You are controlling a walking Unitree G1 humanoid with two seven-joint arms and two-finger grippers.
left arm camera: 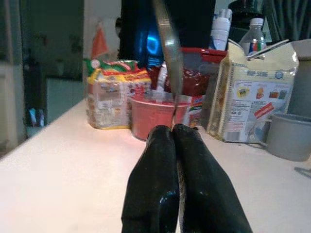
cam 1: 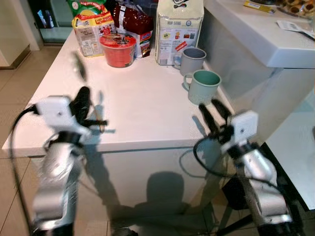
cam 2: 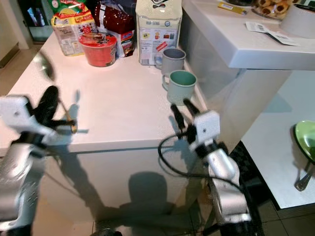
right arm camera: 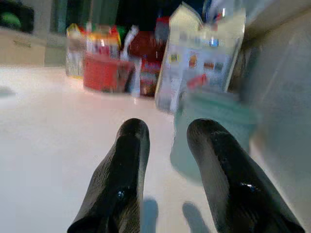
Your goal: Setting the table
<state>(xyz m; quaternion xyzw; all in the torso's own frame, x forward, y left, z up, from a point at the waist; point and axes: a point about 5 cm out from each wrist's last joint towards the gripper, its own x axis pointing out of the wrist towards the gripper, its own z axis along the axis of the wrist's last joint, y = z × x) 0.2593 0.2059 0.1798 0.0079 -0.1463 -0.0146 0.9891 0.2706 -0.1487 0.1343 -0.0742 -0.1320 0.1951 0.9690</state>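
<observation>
Landmark: green mug [cam 1: 204, 85] on the white table [cam 1: 133, 103]. Nearest, the left gripper [left arm camera: 173, 132], over the table's front-left edge well apart from the mug, has its fingers pressed together on an upright spoon [left arm camera: 168, 43]. The right gripper [cam 1: 214, 112], just in front of the mug, is spread and holds nothing. Behind the mug: grey mug [cam 1: 192, 59], red cup [cam 1: 118, 48], packets [cam 1: 178, 29].
</observation>
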